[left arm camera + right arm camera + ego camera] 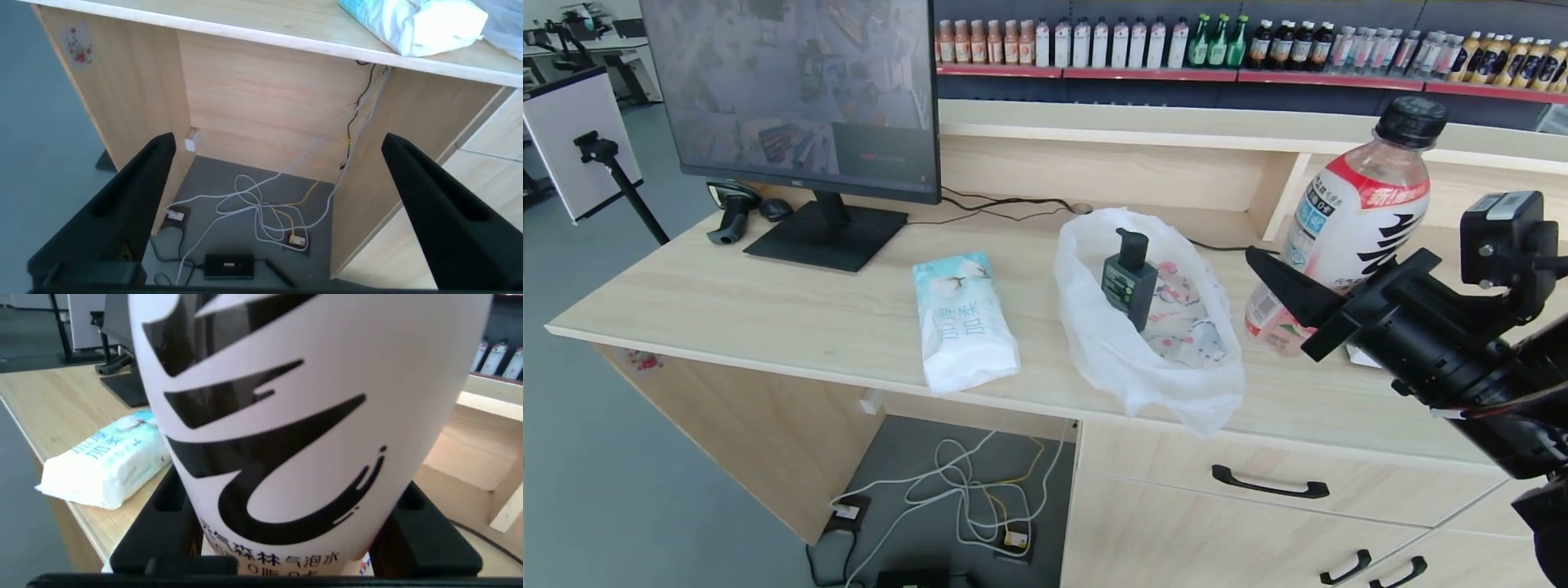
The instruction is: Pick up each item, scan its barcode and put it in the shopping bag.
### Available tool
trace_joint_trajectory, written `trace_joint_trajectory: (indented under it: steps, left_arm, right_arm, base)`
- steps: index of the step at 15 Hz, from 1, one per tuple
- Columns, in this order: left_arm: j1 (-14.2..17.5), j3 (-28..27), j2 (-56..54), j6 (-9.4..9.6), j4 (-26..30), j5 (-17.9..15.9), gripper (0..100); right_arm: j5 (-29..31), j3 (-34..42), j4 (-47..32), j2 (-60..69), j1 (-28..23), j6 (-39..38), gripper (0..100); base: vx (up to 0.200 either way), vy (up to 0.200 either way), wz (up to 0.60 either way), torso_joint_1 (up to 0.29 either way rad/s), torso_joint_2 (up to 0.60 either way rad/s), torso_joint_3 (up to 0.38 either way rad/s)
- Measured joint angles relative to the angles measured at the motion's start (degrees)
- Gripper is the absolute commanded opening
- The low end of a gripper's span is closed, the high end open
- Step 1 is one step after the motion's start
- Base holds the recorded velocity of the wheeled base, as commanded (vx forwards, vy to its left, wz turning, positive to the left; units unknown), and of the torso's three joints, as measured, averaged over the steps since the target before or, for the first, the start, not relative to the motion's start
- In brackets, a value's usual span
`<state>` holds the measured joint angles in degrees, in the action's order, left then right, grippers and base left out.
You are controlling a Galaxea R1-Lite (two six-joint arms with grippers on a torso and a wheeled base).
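On the far left of the counter, a handheld scanner rests beside the foot of the monitor. Left gripper: held low before the counter's open knee space, jaws spread wide with nothing between them. Tissue pack: lying flat near the front edge, not yet bagged. Shopping bag: just right of the pack, mouth open upward, with a dark pump bottle standing inside. Drink bottle: raised clear of the counter to the right of the bag and slightly tilted. It is clamped about its lower body by the right gripper, jaws closed against both sides of the label (the right wrist view shows the label pressed close between them).

Step in hand, by judgement: bagging. The scanner lies well apart from the bottle, beyond the bag and the pack; the carry should pass above the bag's rim. The barcode shows low on the label, beside the gripper's jaw. The bottle should be moved over the bag and lowered into it.
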<state>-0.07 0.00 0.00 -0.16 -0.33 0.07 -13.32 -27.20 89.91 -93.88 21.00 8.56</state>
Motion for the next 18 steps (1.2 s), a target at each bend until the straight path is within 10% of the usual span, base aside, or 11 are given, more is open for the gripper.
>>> trace_joint_trajectory:
  steps: [18]
  left_arm:
    - [0.02, 0.00, 0.00, 0.09, 0.00, 0.00, 100]
  right_arm:
    - [-0.11, -3.34, 0.01, -10.19, 1.26, -4.07, 0]
  base:
    - [0.044, 0.000, 0.00, -0.001, 0.00, 0.001]
